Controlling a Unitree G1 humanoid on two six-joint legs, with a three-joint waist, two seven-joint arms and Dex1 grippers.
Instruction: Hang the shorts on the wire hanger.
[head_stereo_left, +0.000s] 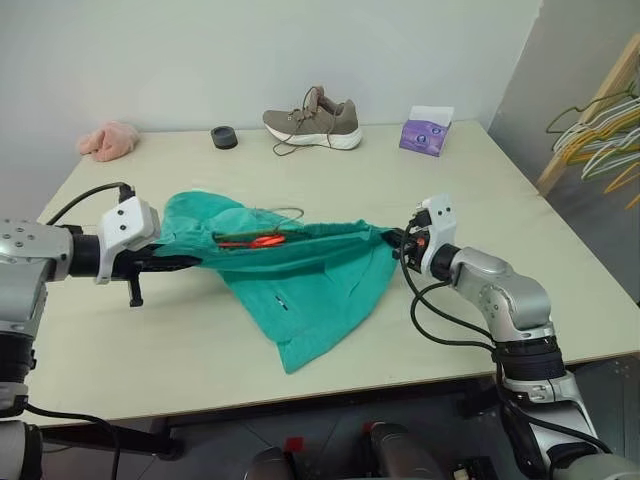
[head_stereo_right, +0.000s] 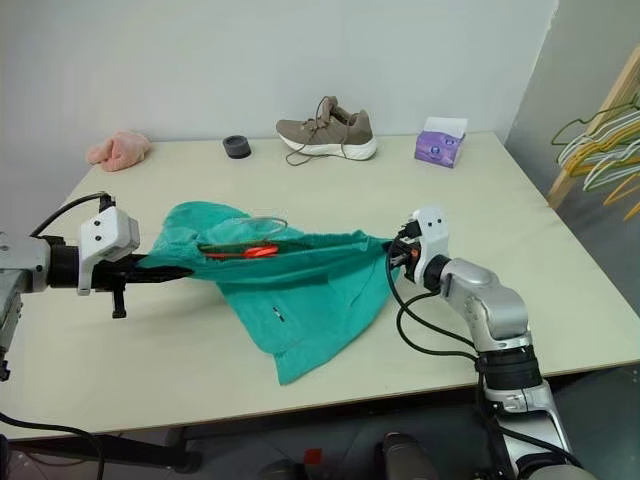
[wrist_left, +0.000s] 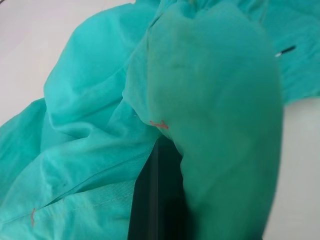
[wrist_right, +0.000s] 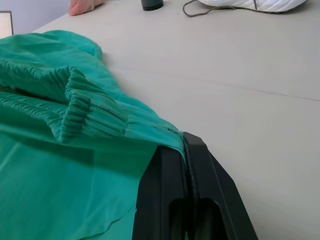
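The teal-green shorts (head_stereo_left: 300, 275) hang stretched between my two grippers just above the table (head_stereo_left: 480, 200), one leg drooping onto it toward the front edge. The orange drawstring (head_stereo_left: 255, 240) shows at the open waistband. My left gripper (head_stereo_left: 193, 262) is shut on the left side of the shorts, with cloth draped over its dark fingers (wrist_left: 155, 200). My right gripper (head_stereo_left: 393, 240) is shut on the gathered waistband's right end (wrist_right: 184, 142). A thin curve of wire, apparently the wire hanger (head_stereo_left: 285, 211), peeks out just behind the waistband; most of it is hidden by cloth.
Along the table's far edge lie a pink cloth lump (head_stereo_left: 108, 140), a small black ring (head_stereo_left: 225, 137), a taupe shoe (head_stereo_left: 312, 122) and a purple tissue box (head_stereo_left: 427, 130). Bunched yellow, white and green hangers (head_stereo_left: 600, 135) hang on a wooden rack at the right.
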